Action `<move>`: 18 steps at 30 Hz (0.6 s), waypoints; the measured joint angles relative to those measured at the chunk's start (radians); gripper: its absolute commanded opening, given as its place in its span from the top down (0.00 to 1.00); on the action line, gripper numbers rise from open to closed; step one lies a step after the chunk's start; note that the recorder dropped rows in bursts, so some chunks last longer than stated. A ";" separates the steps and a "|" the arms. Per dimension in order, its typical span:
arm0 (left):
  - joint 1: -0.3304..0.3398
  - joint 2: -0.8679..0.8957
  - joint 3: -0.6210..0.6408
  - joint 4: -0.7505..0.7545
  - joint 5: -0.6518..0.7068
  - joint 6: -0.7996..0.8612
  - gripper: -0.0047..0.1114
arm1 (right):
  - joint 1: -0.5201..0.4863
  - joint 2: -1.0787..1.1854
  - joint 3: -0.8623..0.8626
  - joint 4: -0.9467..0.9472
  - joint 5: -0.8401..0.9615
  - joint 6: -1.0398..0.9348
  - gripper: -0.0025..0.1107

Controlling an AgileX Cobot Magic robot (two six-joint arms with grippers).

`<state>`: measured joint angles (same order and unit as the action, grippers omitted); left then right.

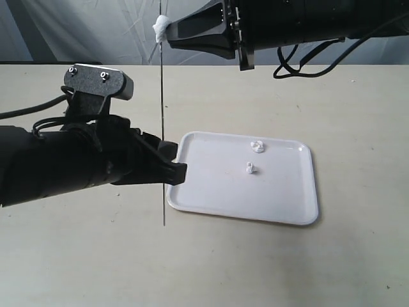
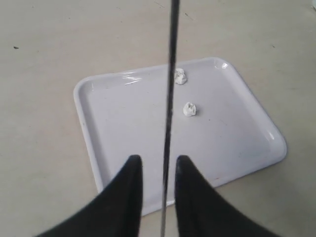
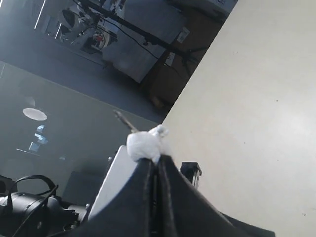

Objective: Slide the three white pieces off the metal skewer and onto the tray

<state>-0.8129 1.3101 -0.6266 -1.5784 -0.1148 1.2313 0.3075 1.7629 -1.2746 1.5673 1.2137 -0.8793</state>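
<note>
The metal skewer (image 1: 162,96) stands upright by the white tray's (image 1: 243,198) left edge. My left gripper (image 1: 177,160) is open, and the skewer (image 2: 170,98) passes between its fingers with a gap on each side (image 2: 157,160). My right gripper (image 1: 167,37) is up at the skewer's top, shut with one white piece (image 1: 160,25) at its tips (image 3: 157,159). That piece (image 3: 144,145) sits just below the skewer's tip (image 3: 123,121). The two other white pieces (image 1: 257,146) (image 1: 250,169) lie on the tray (image 2: 123,128), one farther back (image 2: 180,76) and one near the middle (image 2: 189,109).
The beige tabletop (image 1: 287,268) runs all round the tray. The skewer's lower end (image 1: 164,222) reaches down by the tray's near left corner. The left arm's camera housing (image 1: 99,82) rises just left of the skewer. A grey backdrop (image 1: 77,32) hangs behind the table.
</note>
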 measured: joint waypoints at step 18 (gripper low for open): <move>0.000 0.010 -0.008 -0.133 0.219 -0.009 0.96 | 0.004 0.000 0.000 0.019 -0.015 -0.030 0.98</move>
<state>-0.8129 1.3198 -0.6346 -1.7116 0.1044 1.2220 0.3115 1.7629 -1.2746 1.5865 1.1988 -0.9094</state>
